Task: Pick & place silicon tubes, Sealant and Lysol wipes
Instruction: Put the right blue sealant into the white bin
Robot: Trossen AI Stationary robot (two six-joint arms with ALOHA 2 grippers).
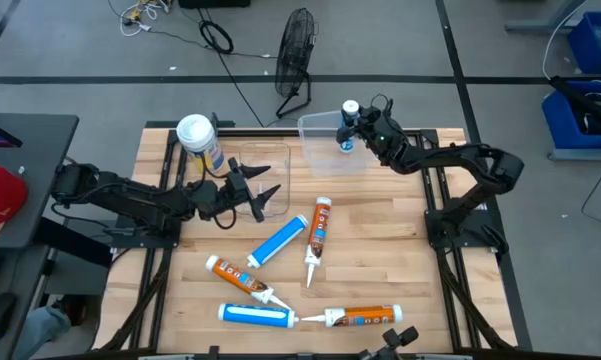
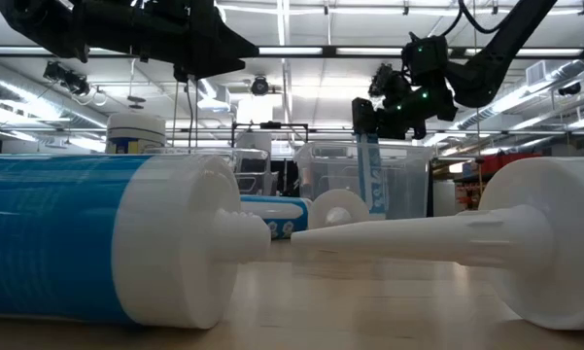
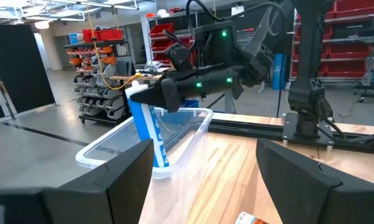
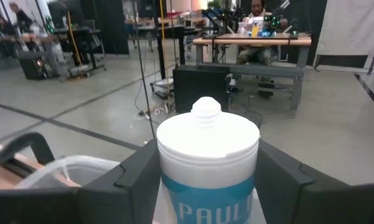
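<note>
High view: right gripper (image 1: 348,128) clamped on slim blue tube (image 1: 348,122) over clear plastic bin (image 1: 320,124), left gripper (image 1: 266,192) spread wide.

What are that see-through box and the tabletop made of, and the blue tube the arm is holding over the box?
Clear bin: probably thin glossy plastic, since the wood shows through it. Table: looks like light butcher-block wood, with visible plank seams. Blue tube in the right gripper: seemingly smooth plastic, with a white ribbed threaded end.

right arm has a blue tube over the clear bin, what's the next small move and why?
Probably lower and release: the right tool holds the blue tube upright with its lower end already inside the clear bin, so a short descent before opening should drop it in cleanly.
</note>
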